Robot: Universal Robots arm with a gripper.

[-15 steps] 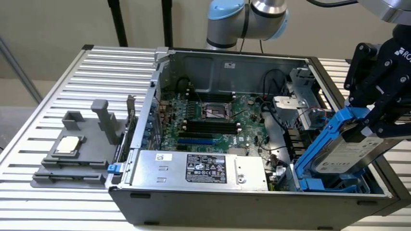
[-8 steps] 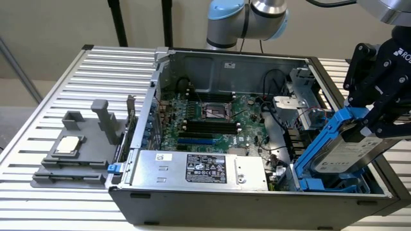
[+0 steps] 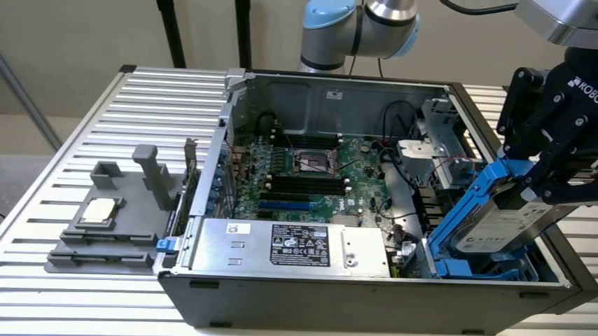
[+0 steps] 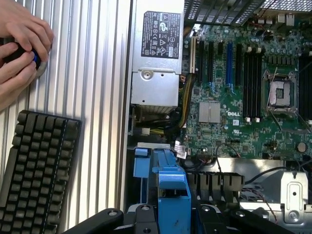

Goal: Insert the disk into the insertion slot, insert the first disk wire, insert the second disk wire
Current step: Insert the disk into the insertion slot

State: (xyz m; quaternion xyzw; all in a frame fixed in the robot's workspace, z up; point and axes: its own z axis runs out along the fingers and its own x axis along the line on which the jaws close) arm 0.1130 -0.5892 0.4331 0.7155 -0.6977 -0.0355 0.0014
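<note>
The disk [image 3: 500,227], grey metal with a white label, sits in its blue carrier frame [image 3: 467,203]. It is tilted steeply at the exterior view's right. My gripper [image 3: 551,178] is shut on its upper end. The disk's lower end reaches down into the insertion slot [image 3: 472,269], a bay with blue fittings at the front right corner of the open computer case. In the wrist view the blue carrier [image 4: 170,192] runs out from between my fingers [image 4: 141,214] toward the case's edge. Thin wires [image 3: 456,168] lie beside the drive cage behind the disk.
The silver power-supply box [image 3: 290,245] fills the case's front. The motherboard [image 3: 309,175] lies behind it. A grey fixture [image 3: 112,217] stands on the slatted table at the exterior view's left. A black keyboard [image 4: 34,170] and a person's hands [image 4: 22,44] are beside the case.
</note>
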